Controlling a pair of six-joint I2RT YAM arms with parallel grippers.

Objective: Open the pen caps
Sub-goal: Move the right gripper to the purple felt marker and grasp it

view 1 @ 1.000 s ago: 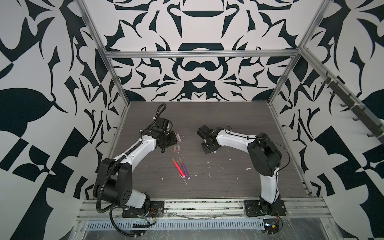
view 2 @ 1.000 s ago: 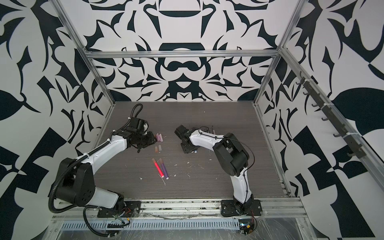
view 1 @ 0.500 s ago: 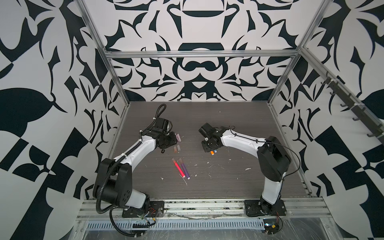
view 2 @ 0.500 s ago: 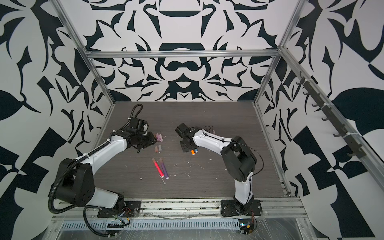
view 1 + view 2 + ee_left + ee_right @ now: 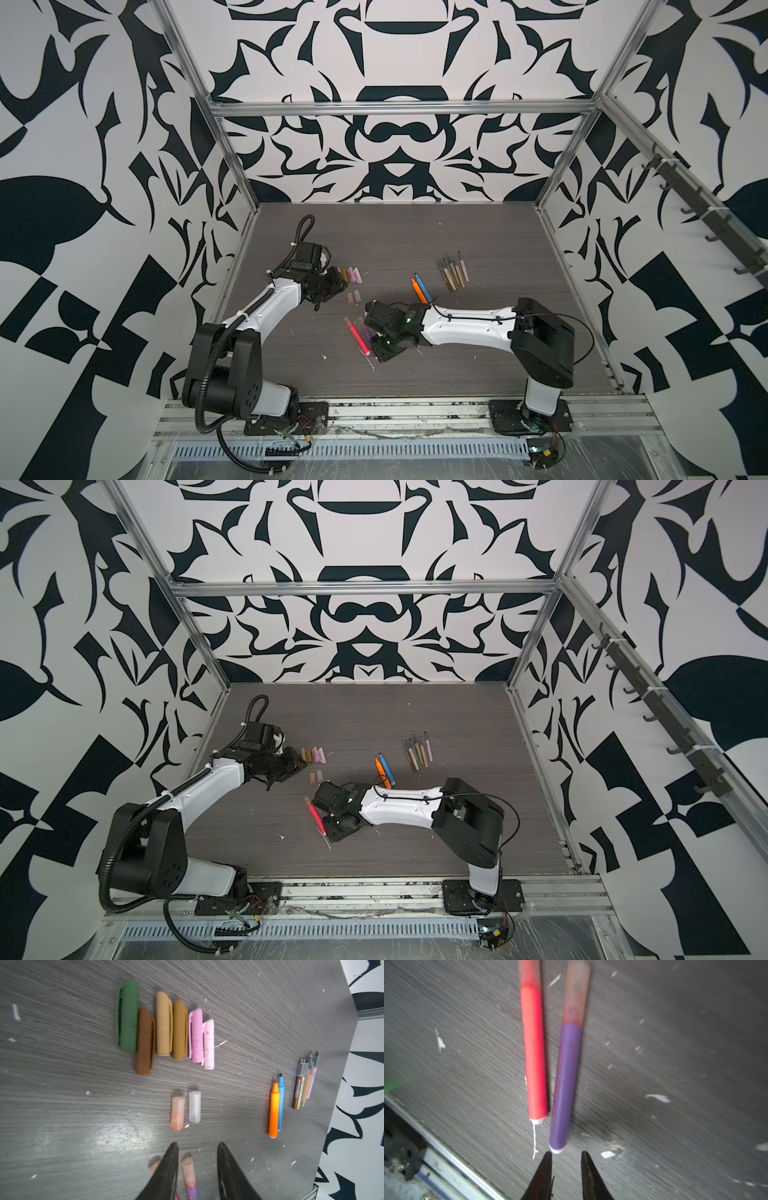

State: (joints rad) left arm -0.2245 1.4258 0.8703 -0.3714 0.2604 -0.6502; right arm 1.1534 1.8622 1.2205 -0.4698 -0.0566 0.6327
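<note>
On the dark table (image 5: 415, 232), the right arm (image 5: 465, 324) has swung from mid-table toward the front edge within the last second; the left arm (image 5: 270, 301) has shifted only slightly. That uncovers the orange pen (image 5: 273, 1111) and blue pen (image 5: 281, 1103), side by side with tips bare, near the bundle of thin pens (image 5: 453, 272), also uncapped. Their exact count is hard to read from the top views.

The pink pen (image 5: 533, 1053) and purple pen (image 5: 566, 1076) lie parallel and almost touching at front centre. The pink-pen cap (image 5: 529, 972) and purple-pen cap (image 5: 576, 991) are both on.

The right gripper (image 5: 564, 1154) now sits just behind the purple pen's back end, jaws apart, nothing in them. The left gripper (image 5: 197, 1145) hovers near the row of coloured caps (image 5: 164, 1024), jaws parted, also empty. Two translucent caps (image 5: 177, 1112) lie just beside that row, all off their pens.

Meaning: orange looks done and set down, two pens left. Next is probably a pinch on the purple barrel while the left takes its cap. Risk: the pink pen is close enough to get nudged or pinched along
</note>
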